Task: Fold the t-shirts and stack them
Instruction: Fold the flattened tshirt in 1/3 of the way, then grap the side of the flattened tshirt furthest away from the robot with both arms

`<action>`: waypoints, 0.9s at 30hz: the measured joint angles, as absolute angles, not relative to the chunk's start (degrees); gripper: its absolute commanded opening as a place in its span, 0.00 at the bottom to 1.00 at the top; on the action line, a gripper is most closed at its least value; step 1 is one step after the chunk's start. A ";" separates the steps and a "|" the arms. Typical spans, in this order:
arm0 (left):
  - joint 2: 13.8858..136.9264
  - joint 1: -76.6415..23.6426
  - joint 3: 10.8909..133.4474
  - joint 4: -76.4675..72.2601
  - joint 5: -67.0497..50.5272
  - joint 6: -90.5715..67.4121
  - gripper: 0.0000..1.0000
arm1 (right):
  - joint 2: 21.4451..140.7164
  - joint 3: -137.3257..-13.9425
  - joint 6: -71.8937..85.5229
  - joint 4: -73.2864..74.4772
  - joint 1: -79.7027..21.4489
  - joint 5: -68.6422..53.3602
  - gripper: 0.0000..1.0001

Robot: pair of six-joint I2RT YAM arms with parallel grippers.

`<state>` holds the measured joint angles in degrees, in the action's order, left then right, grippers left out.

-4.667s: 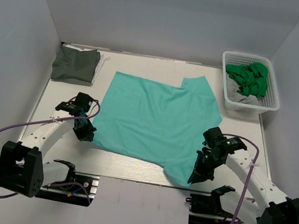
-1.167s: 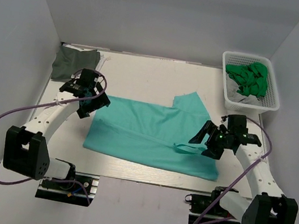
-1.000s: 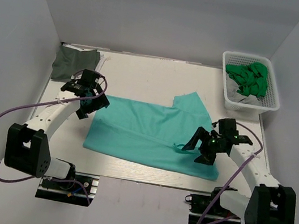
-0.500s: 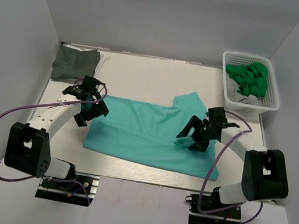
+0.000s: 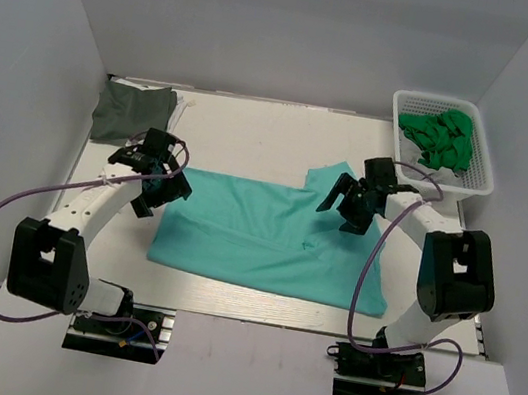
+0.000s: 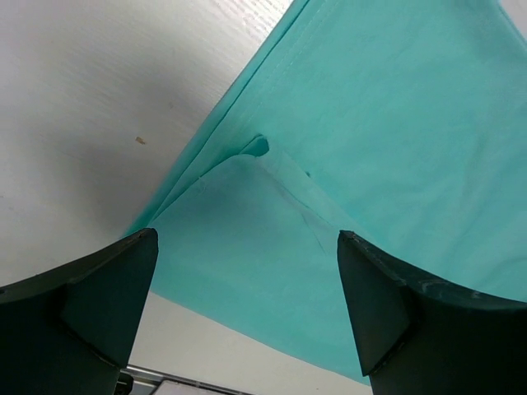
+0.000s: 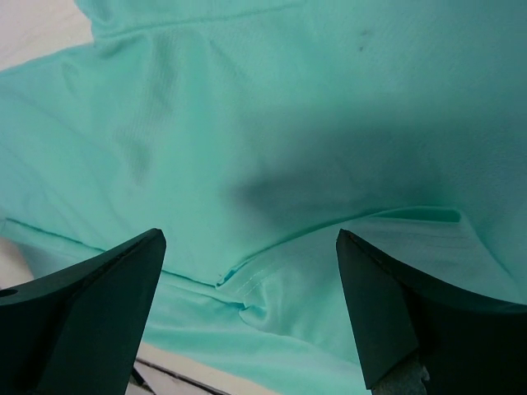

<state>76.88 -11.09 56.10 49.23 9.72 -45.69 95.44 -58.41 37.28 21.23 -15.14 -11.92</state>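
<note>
A teal t-shirt lies folded on the table, one sleeve sticking out at its far right. My left gripper hovers open over the shirt's far left corner; the left wrist view shows its fingers wide apart above a double cloth edge, holding nothing. Over the cloth just below the sleeve, my right gripper stands open; in the right wrist view a hemmed fold lies between its spread fingers, untouched. A dark grey-olive t-shirt lies folded at the back left.
A white basket holding green and grey cloth stands at the back right, close to the right arm. Grey walls close in both sides and the back. The table's metal front rail runs just below the shirt's near edge.
The right gripper has swung from the shirt's near right part back and left toward the sleeve. The left gripper has shifted toward the far side. Both have opened.
</note>
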 measured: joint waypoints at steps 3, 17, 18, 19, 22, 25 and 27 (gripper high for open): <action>78.46 -11.09 57.76 49.17 9.96 -45.32 1.00 | 95.72 -61.25 35.64 24.05 -15.14 -8.82 0.90; 100.84 -11.09 79.29 45.84 14.94 -42.85 1.00 | 103.11 -79.37 21.74 24.21 -15.14 5.82 0.90; 102.74 -11.09 80.53 45.80 15.59 -42.85 1.00 | 104.55 -80.14 20.64 23.75 -15.14 6.07 0.90; 104.66 -11.09 81.82 45.87 16.14 -42.83 1.00 | 105.91 -80.90 19.86 23.31 -15.14 6.22 0.90; 109.60 -10.92 85.32 45.82 18.00 -42.61 1.00 | 111.44 -85.80 17.15 23.38 -15.14 6.74 0.90; 113.43 -10.72 87.96 45.52 19.25 -42.39 1.00 | 117.56 -92.71 15.35 23.40 -15.14 7.29 0.90; 115.63 -10.39 89.19 45.28 19.46 -42.35 1.00 | 120.90 -96.90 14.44 23.42 -15.14 7.44 0.90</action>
<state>115.63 -10.39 89.19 45.28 19.46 -42.35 120.90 -96.90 14.44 23.42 -15.14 7.44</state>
